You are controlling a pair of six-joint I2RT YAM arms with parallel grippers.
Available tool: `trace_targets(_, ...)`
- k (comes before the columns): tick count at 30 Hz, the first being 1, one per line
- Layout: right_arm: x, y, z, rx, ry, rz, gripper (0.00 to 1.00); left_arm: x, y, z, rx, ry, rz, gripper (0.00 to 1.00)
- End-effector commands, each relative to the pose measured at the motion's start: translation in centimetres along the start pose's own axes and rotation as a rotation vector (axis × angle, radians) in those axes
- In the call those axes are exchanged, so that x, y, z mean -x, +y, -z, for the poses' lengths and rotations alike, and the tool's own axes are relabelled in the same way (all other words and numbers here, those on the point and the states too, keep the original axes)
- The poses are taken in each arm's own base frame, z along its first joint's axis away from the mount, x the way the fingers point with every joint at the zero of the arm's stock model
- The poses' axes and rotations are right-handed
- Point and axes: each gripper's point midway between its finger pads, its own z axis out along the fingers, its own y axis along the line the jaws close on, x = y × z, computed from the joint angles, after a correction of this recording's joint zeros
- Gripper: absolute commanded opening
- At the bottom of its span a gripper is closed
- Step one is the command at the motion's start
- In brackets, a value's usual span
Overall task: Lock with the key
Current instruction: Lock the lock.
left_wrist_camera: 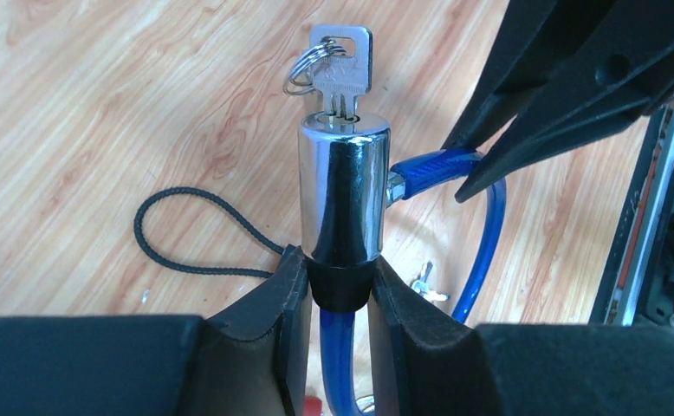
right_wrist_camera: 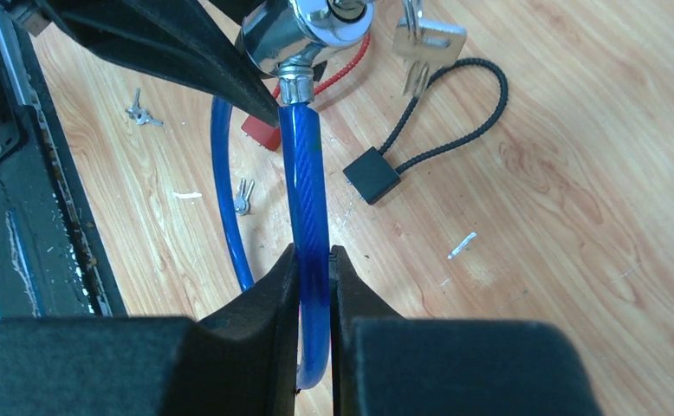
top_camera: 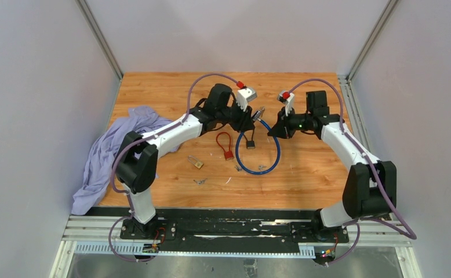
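Two-handed grip: the left gripper [left_wrist_camera: 338, 279] clamps the chrome lock cylinder [left_wrist_camera: 344, 186], key [left_wrist_camera: 342, 65] inserted. Beside it, the right gripper [right_wrist_camera: 314, 270] pinches the blue cable [right_wrist_camera: 307, 173].

A robotics lab test cell: plain pale panels [top_camera: 32, 87] in aluminium posts [top_camera: 98, 37] enclose the wooden table [top_camera: 310, 185] on three sides, and a black mounting rail [top_camera: 235, 229] runs along its near edge.

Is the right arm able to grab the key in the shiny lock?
Probably not yet: the right gripper is shut on the blue cable. The key sticks out of the lock, uncovered.
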Motion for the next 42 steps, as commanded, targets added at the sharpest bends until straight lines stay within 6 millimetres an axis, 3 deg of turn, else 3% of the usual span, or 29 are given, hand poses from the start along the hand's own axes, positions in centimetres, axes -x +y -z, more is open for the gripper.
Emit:
trace_targets(1,5.4,1.3,0.6,-0.012,-0.119,0.278,0.01,1.8,-6.1,2.4,-0.234,-0.026,-0.192,0.0)
trace_targets(7,8.6,1.2,2.0,-0.084,-0.195,0.421,0.01,3.2,-6.0,4.2,-0.191,-0.033,-0.329,0.0)
trace_targets(12,9.6,0.0,2.1,-0.145,-0.211,0.5,0.01,3.2,-5.5,4.7,-0.164,-0.025,-0.406,0.0)
trace_targets(16,9.5,-1.8,1.5,-0.202,-0.229,0.528,0.01,2.7,-4.6,4.7,-0.125,-0.015,-0.466,0.0)
trace_targets(21,9.1,-2.3,1.0,-0.207,-0.235,0.544,0.01,1.3,-3.9,4.5,-0.104,0.009,-0.506,0.0)
trace_targets(30,6.5,-2.1,0.4,-0.197,-0.224,0.549,0.02,-0.6,-5.2,4.5,-0.157,0.039,-0.567,0.0)
trace_targets(36,5.2,-2.0,0.3,-0.193,-0.195,0.505,0.13,-0.9,-5.9,4.8,-0.172,0.049,-0.589,0.0)
trace_targets(42,5.3,-1.5,0.7,-0.185,-0.176,0.448,0.3,-0.9,-5.7,5.2,-0.136,0.057,-0.609,0.0)
